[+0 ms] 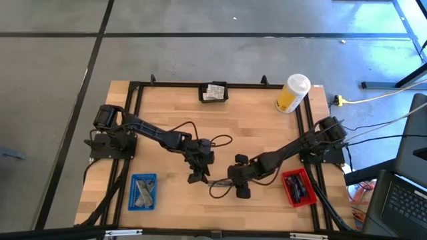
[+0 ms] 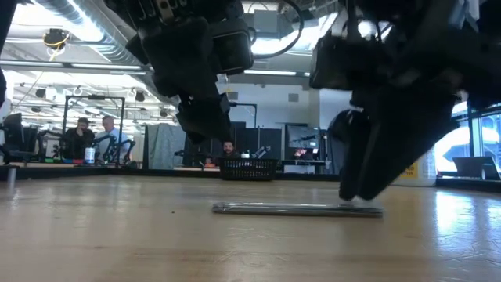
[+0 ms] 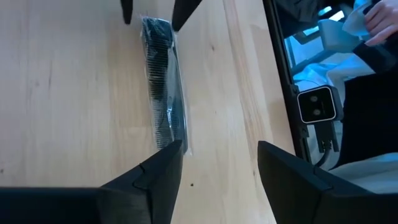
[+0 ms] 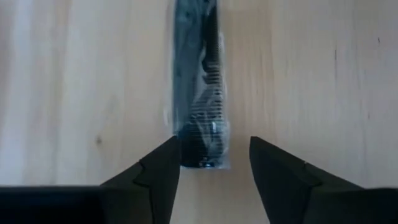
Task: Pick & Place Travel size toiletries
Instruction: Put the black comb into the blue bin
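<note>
Two hands meet over one wrapped comb (image 4: 198, 87) lying flat on the tabletop (image 1: 253, 127), near centre. We see the right hand (image 4: 214, 163) spread, released around one end; the left hand (image 3: 217, 171) gapes empty above the other.

Grey floor (image 1: 200, 60), office desks (image 2: 47, 163) behind, seated people (image 2: 82, 137), ceiling lights (image 2: 274, 72)
</note>
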{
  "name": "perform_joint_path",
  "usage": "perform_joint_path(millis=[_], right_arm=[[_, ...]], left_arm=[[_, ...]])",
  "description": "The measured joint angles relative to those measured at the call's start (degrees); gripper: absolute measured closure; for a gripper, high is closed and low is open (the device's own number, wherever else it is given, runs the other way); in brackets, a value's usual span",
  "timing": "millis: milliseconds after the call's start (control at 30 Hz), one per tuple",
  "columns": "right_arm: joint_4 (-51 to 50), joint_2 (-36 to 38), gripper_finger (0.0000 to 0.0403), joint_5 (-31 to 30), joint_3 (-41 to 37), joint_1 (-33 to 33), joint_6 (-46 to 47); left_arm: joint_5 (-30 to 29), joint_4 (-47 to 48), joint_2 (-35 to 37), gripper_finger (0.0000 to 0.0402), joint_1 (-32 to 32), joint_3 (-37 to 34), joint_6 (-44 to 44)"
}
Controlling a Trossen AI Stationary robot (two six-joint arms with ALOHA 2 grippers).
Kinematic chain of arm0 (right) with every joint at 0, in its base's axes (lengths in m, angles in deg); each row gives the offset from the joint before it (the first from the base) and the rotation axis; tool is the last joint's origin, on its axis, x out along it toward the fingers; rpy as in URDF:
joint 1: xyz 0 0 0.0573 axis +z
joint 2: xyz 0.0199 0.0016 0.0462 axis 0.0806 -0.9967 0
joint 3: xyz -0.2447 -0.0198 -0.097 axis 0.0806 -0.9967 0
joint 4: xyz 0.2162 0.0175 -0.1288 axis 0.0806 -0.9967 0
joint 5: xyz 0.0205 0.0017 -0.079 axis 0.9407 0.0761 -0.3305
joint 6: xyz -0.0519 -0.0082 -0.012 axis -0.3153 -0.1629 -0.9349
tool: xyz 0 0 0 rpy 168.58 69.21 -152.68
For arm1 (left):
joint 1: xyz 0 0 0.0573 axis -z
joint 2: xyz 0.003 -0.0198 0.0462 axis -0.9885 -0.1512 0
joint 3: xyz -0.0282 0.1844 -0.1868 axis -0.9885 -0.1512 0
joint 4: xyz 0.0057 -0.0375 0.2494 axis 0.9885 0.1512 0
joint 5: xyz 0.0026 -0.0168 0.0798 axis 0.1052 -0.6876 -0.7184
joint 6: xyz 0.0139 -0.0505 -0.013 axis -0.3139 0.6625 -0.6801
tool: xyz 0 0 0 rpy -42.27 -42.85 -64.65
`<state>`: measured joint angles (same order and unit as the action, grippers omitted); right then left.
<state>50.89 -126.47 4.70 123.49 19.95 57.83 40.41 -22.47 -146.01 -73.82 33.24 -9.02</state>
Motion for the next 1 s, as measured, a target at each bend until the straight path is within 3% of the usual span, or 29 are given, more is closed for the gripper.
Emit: perform_joint_path(millis=[333, 667, 900, 1000], right_arm=[[0.5, -1.7, 0.0262, -0.6, 0.1, 0.0, 0.0], [0.3, -1.7, 0.0391, -0.2, 0.1, 0.0, -0.2], [0.0, -1.7, 0.0399, -0.2, 0.1, 0.0, -0.5], [-0.1, -1.7, 0.0400, -0.2, 0.1, 0.0, -1.2]], left_arm=[[-0.1, 0.0, 0.0, 0.0202, 0.0, 0.0, 0.0], [-0.1, 0.0, 0.0, 0.0204, 0.0, 0.0, 0.0], [-0.4, 0.0, 0.0, 0.0204, 0.0, 0.0, 0.0], [-3.6, -0.8, -0.1, 0.0204, -0.2, 0.0, 0.0]])
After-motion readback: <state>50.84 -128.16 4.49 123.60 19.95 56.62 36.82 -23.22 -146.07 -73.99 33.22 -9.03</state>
